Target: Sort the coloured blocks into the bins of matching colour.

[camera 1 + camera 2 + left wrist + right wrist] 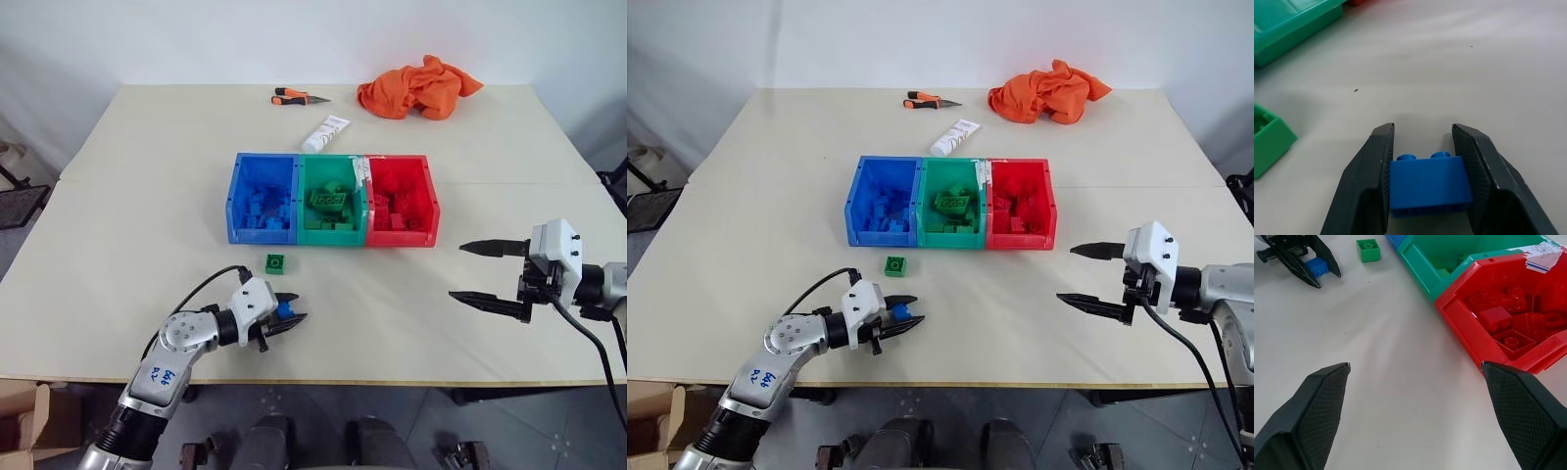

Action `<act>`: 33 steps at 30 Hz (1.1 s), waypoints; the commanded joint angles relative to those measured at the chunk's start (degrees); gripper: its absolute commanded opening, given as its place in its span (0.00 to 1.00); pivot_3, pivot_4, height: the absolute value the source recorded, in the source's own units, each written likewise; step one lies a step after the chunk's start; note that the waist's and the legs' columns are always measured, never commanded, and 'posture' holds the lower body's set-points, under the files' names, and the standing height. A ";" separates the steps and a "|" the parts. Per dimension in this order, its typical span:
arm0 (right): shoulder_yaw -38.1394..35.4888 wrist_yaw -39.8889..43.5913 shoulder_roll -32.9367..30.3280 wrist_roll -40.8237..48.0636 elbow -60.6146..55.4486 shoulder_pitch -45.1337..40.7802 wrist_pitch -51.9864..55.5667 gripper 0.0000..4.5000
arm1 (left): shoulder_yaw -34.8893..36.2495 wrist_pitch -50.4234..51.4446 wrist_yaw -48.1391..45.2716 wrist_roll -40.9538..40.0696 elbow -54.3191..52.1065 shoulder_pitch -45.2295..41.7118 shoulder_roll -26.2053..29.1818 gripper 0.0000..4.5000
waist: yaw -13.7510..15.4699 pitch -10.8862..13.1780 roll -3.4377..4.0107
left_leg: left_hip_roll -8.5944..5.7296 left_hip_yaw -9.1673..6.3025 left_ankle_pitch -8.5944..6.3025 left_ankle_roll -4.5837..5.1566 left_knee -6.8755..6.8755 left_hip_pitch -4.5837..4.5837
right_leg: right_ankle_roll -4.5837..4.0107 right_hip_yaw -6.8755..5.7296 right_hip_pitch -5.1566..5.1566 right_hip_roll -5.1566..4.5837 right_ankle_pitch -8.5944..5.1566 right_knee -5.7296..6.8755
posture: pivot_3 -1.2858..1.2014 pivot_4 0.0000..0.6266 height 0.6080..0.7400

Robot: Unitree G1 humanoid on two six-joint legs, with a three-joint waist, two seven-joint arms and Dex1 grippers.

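My left gripper is low over the near left of the table, shut on a small blue block that touches both fingers and rests on the tabletop. A green block lies loose just beyond it, in front of the bins. The joined blue bin, green bin and red bin stand mid-table, each holding several blocks of its own colour. My right gripper hovers open at the near right, level with the red bin's front, nothing between its fingers.
An orange cloth lies at the far right of the table. Orange-handled pliers and a white tube lie behind the bins. The table's front edge runs just below both grippers.
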 commanded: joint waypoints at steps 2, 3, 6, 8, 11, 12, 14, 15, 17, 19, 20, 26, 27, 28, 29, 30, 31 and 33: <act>-1.83 -0.69 0.03 1.10 -1.89 0.33 -0.43 1.00 | 2.71 1.96 4.82 -0.44 -2.55 -5.27 -2.73 0.34 | 0.15 0.01 -0.01 | -0.01 0.00 0.00 0.00 0.00 -0.01 | 0.00 0.00 0.00 0.00 0.00 -0.01 | 0.52 0.24 1.00; -1.95 -0.93 0.11 1.16 -2.04 0.45 -0.40 1.00 | 3.36 2.56 6.69 -0.17 -2.21 -8.37 -3.87 0.34 | 0.41 0.02 -0.03 | -0.01 0.00 0.00 0.00 0.02 -0.03 | 0.00 0.00 0.00 0.00 0.00 -0.01 | 0.52 0.24 1.00; -2.17 -1.36 0.26 1.31 -2.29 0.65 -0.44 1.00 | 4.37 2.60 9.68 1.31 0.29 -13.63 -5.32 0.34 | 0.56 0.04 -0.07 | -0.05 -0.12 0.01 0.01 0.15 -0.15 | 0.04 -0.09 -0.02 0.00 0.02 -0.01 | 0.52 0.24 1.00; -2.64 -1.86 0.64 1.84 -2.67 0.69 -0.47 1.00 | 5.15 1.34 12.47 3.14 4.64 -18.16 -5.99 0.34 | 0.41 0.03 -0.07 | -0.08 -0.07 0.00 0.02 0.10 -0.13 | 0.08 -0.08 -0.01 0.00 0.04 -0.02 | 0.52 0.24 1.00; -3.77 -2.86 1.15 2.88 -3.03 0.59 -0.56 1.00 | 6.02 -1.11 16.62 6.07 12.48 -25.23 -6.68 0.34 | 0.18 0.07 -0.12 | -0.07 -0.03 0.00 0.02 0.06 -0.12 | 0.09 -0.13 -0.06 0.03 0.04 0.05 | 0.52 0.24 1.00; -3.91 -3.01 1.17 3.04 -3.07 0.63 -0.61 1.00 | 6.12 -1.76 17.17 6.53 13.95 -26.28 -6.82 0.34 | 0.17 0.09 -0.16 | -0.07 -0.03 0.01 0.01 0.07 -0.13 | 0.09 -0.14 -0.09 0.03 0.04 0.17 | 0.52 0.24 1.00; -5.38 -3.81 2.01 4.31 -2.87 0.34 -0.91 1.00 | 6.35 -3.77 19.43 7.85 20.28 -31.09 -7.35 0.34 | 0.29 0.11 -0.19 | -0.07 -0.02 0.01 0.00 0.08 -0.13 | 0.09 -0.13 -0.10 0.03 0.04 0.27 | 0.52 0.24 1.00; -5.83 -4.07 2.33 4.64 -2.94 0.33 -0.96 1.00 | 6.43 -4.59 20.03 8.20 22.23 -32.41 -7.48 0.34 | 0.33 0.13 -0.24 | -0.07 -0.04 0.01 0.00 0.11 -0.14 | 0.09 -0.16 -0.10 0.03 0.04 0.26 | 0.52 0.24 1.00; -6.74 -5.69 3.32 5.55 -2.87 -0.58 -0.56 1.00 | 6.26 -7.86 20.41 8.80 26.09 -34.51 -7.68 0.34 | 0.31 0.14 -0.25 | -0.07 -0.05 0.02 -0.01 0.15 -0.14 | 0.09 -0.16 -0.11 0.03 0.04 0.25 | 0.52 0.24 1.00; -6.93 -6.36 3.63 5.37 -2.84 -0.83 -0.68 1.00 | 6.24 -10.62 21.42 9.88 31.17 -37.22 -7.79 0.50 | 0.32 0.14 -0.25 | -0.09 -0.04 0.02 -0.01 0.13 -0.14 | 0.09 -0.15 -0.11 0.02 0.04 0.27 | 0.52 0.24 1.00; -6.96 -6.48 3.60 5.35 -2.98 -0.69 -0.69 1.00 | 6.36 -11.23 21.27 9.86 32.36 -37.88 -7.85 0.56 | 0.34 0.14 -0.26 | -0.09 -0.04 0.02 -0.01 0.14 -0.14 | 0.10 -0.16 -0.12 0.02 0.04 0.30 | 0.52 0.24 1.00; -6.83 -6.78 3.39 5.45 -2.96 -0.53 -0.81 1.00 | 5.83 -13.13 17.70 9.32 33.56 -37.74 -6.88 0.98 | 0.27 0.15 -0.27 | -0.09 -0.04 0.02 -0.01 0.11 -0.18 | 0.10 -0.16 -0.18 0.01 0.04 0.37 | 0.52 0.24 1.00; -6.66 -6.70 3.32 5.40 -2.71 -0.78 -0.85 1.00 | 5.97 -12.45 16.84 8.92 32.93 -37.33 -6.63 0.98 | 0.28 0.15 -0.27 | -0.09 -0.04 0.02 -0.01 0.11 -0.17 | 0.10 -0.16 -0.19 0.01 0.04 0.38 | 0.52 0.24 1.00; -6.51 -6.61 3.25 5.35 -2.49 -1.03 -0.88 1.00 | 6.20 -11.72 16.06 8.45 32.34 -37.00 -6.49 0.98 | 0.27 0.15 -0.27 | -0.08 -0.05 0.02 -0.02 0.11 -0.17 | 0.10 -0.17 -0.18 0.02 0.04 0.38 | 0.52 0.24 1.00; -6.39 -6.54 3.20 5.31 -2.30 -1.26 -0.89 1.00 | 6.43 -11.24 15.24 7.96 31.74 -36.66 -6.36 0.98 | 0.26 0.15 -0.27 | -0.09 -0.04 0.02 -0.02 0.11 -0.17 | 0.10 -0.16 -0.18 0.02 0.04 0.38 | 0.52 0.24 1.00; -6.25 -6.39 3.14 5.24 -1.98 -1.55 -0.95 1.00 | 6.54 -11.03 14.17 7.40 30.93 -36.22 -6.16 0.98 | 0.25 0.15 -0.27 | -0.08 -0.04 0.02 -0.02 0.12 -0.17 | 0.10 -0.16 -0.19 0.02 0.04 0.39 | 0.52 0.24 1.00; -6.05 -6.19 3.05 5.17 -1.60 -1.99 -0.98 1.00 | 6.80 -10.15 12.02 6.06 29.21 -35.16 -5.55 0.98 | 0.23 0.15 -0.27 | -0.08 -0.05 0.02 -0.02 0.12 -0.17 | 0.10 -0.16 -0.18 0.02 0.04 0.40 | 0.52 0.24 1.00; -5.63 -5.62 2.82 5.03 -0.82 -2.96 -1.01 1.00 | 8.03 -6.81 6.64 2.06 24.06 -31.74 -3.27 0.98 | -0.03 0.15 -0.26 | -0.08 -0.04 0.02 -0.02 0.12 -0.17 | 0.09 -0.15 -0.19 0.02 0.04 0.40 | 0.52 0.24 1.00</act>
